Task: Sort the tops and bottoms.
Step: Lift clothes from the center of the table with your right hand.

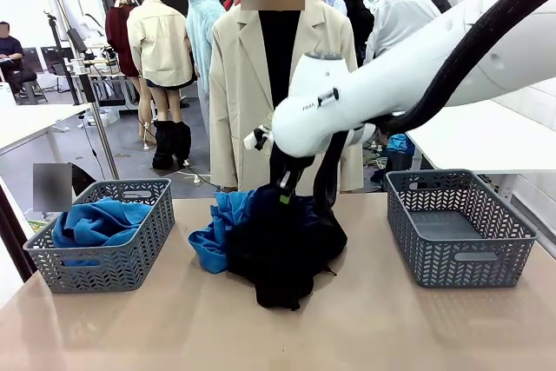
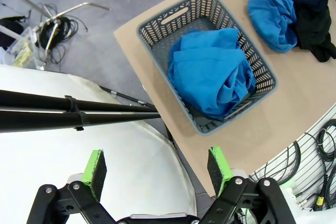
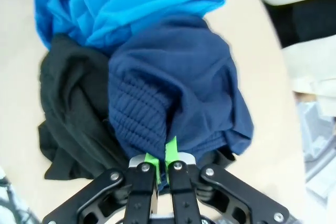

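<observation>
A heap of clothes lies mid-table: a bright blue garment point(image 1: 215, 230), a black one point(image 1: 282, 262) and a navy one with a ribbed waistband point(image 3: 178, 87). My right gripper point(image 3: 163, 153) is shut on a fold of the navy garment, at the top of the heap point(image 1: 285, 188). The black garment point(image 3: 68, 108) lies to the left of the navy one in the right wrist view, and the blue one point(image 3: 126, 3) beyond it. My left gripper point(image 2: 156, 163) hangs open and holds nothing, high off the table's left end.
The grey left basket point(image 1: 143, 249) holds a blue garment point(image 1: 95, 221), also seen from above point(image 2: 212, 72). Nothing lies in the grey right basket point(image 1: 456, 258). A person in a beige jacket point(image 1: 243, 84) stands at the far edge. The right arm spans the table's right half.
</observation>
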Robot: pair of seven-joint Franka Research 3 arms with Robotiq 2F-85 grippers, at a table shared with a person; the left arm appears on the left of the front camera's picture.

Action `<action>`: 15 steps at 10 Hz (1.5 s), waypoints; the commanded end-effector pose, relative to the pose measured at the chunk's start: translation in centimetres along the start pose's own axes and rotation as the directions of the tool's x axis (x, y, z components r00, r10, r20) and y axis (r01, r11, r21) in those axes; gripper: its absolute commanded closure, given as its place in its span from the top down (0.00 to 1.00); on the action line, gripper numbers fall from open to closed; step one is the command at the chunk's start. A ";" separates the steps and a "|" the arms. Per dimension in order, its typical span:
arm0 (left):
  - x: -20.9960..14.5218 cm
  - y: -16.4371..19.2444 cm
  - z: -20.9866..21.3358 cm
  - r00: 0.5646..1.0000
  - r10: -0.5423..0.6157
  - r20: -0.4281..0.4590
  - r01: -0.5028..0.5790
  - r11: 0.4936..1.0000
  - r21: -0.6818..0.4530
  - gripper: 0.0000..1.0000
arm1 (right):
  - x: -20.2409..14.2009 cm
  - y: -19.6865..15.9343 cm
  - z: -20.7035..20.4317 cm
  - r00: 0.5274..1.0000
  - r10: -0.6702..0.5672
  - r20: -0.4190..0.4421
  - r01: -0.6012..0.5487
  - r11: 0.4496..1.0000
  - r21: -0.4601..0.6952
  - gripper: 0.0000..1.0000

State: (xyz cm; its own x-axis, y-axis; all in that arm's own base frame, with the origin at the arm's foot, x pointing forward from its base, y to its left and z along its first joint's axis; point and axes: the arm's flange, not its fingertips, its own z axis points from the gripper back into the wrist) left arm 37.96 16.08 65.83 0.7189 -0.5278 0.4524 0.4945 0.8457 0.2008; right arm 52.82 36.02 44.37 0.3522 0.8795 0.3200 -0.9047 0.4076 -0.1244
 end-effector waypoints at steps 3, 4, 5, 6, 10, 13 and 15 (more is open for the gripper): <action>-0.1 0.0 0.1 1.000 0.004 -0.018 -0.004 1.000 0.005 1.00 | 5.2 -3.3 10.9 0.998 -0.042 -0.042 0.043 0.998 0.039 0.00; -0.1 0.0 0.1 1.000 0.004 -0.018 -0.004 1.000 0.005 1.00 | 6.2 -3.4 14.4 0.998 -0.050 -0.025 0.051 0.998 0.035 0.00; -0.1 0.0 0.1 1.000 0.004 -0.018 -0.004 1.000 0.005 1.00 | 7.7 -3.5 18.6 0.997 -0.068 -0.027 0.068 0.998 0.014 0.00; -0.1 0.0 0.1 1.000 0.004 -0.018 -0.004 1.000 0.005 1.00 | 9.1 -3.5 22.3 0.994 -0.099 -0.038 0.099 0.995 0.005 0.00; -0.1 0.0 0.1 1.000 0.004 -0.018 -0.004 1.000 0.005 1.00 | 12.6 0.6 35.6 0.988 -0.145 0.043 0.151 0.971 -0.186 0.00; -0.1 0.0 0.1 1.000 0.004 -0.018 -0.004 1.000 0.005 1.00 | 13.2 2.6 41.9 0.970 -0.170 0.173 0.208 0.951 -0.230 0.00; -0.1 0.0 0.1 1.000 0.004 -0.018 -0.004 1.000 0.005 1.00 | 12.5 3.7 41.7 0.980 -0.124 0.158 0.163 0.950 -0.268 0.00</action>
State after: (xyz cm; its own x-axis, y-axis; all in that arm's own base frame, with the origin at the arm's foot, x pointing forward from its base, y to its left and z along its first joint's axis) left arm 37.94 16.08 65.86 0.7186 -0.5277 0.4529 0.4943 0.8457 0.2011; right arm 42.55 36.55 86.20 0.4219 0.7535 0.5043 -0.7445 0.6053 -0.2816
